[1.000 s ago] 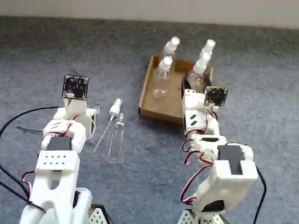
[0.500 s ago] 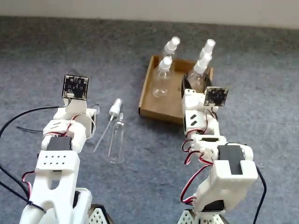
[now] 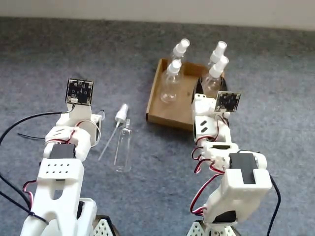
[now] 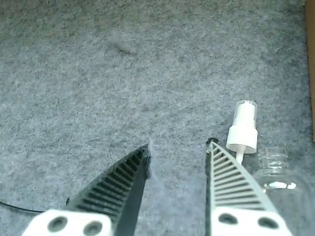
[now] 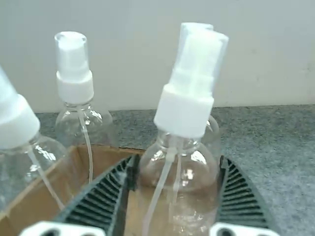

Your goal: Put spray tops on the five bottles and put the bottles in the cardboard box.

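Observation:
The cardboard box lies at mid-table. Three capped clear bottles stand at its rear: two on the left side, and one at the far right corner. A further capped bottle stands at the box's right side between the fingers of my right gripper, which is opening; the high view shows that bottle too. An uncapped bottle lies on the carpet beside a loose spray top. My left gripper hangs open over bare carpet, the spray top just past one fingertip.
Grey carpet covers the table. A black cable runs along the left arm's side. The spray top's thin tube stretches towards the near edge beside the lying bottle.
The bottle in my right gripper has shifted a little to the right, nearer the box's right wall. The left arm has stayed still.

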